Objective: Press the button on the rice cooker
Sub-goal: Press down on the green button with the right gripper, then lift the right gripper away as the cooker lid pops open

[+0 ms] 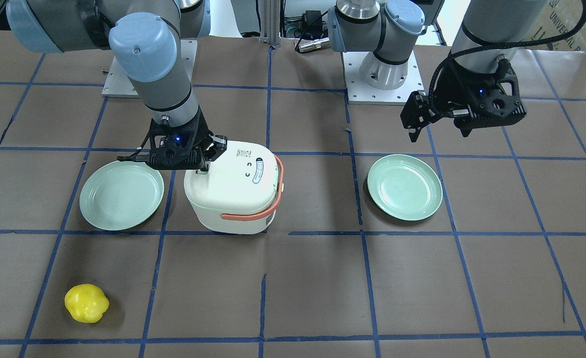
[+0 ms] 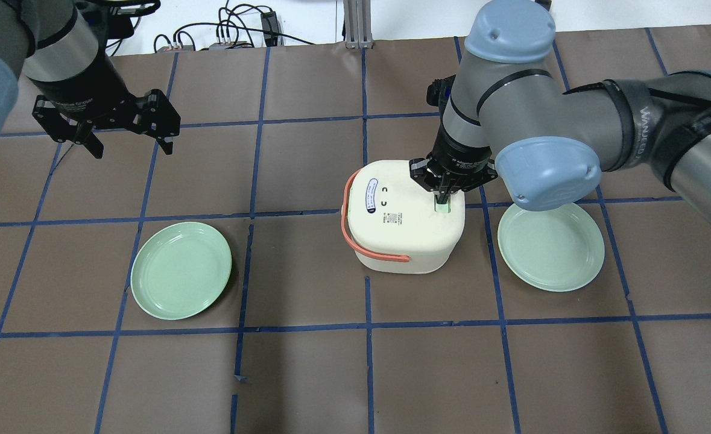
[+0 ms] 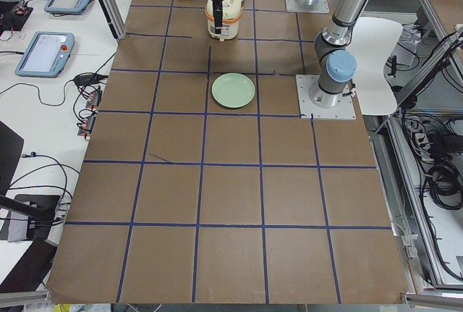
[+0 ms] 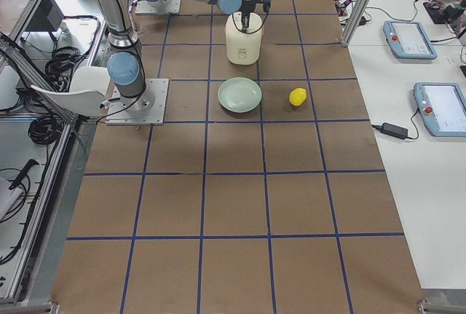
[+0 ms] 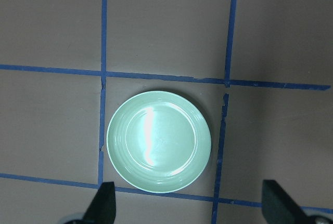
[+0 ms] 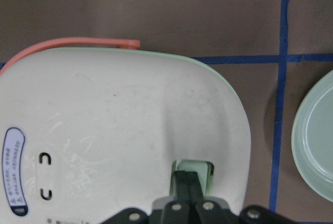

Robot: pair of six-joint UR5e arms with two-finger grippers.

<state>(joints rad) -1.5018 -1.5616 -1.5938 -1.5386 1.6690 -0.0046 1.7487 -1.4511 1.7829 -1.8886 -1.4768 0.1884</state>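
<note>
The right gripper (image 6: 188, 181), fingers pinched together on nothing, is pointed down at the green button (image 6: 207, 174) near the lid edge of the rice cooker (image 2: 406, 223), mid-table. An off-centre push could skid the cooker toward the plate (image 2: 551, 247) beside it. Contact is hidden beneath the tips. The left gripper (image 2: 133, 150) is spread wide, well apart.

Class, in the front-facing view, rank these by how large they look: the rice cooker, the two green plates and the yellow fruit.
1. cooker
2. view-left plate and view-right plate: they look alike, so they tie
3. yellow fruit
</note>
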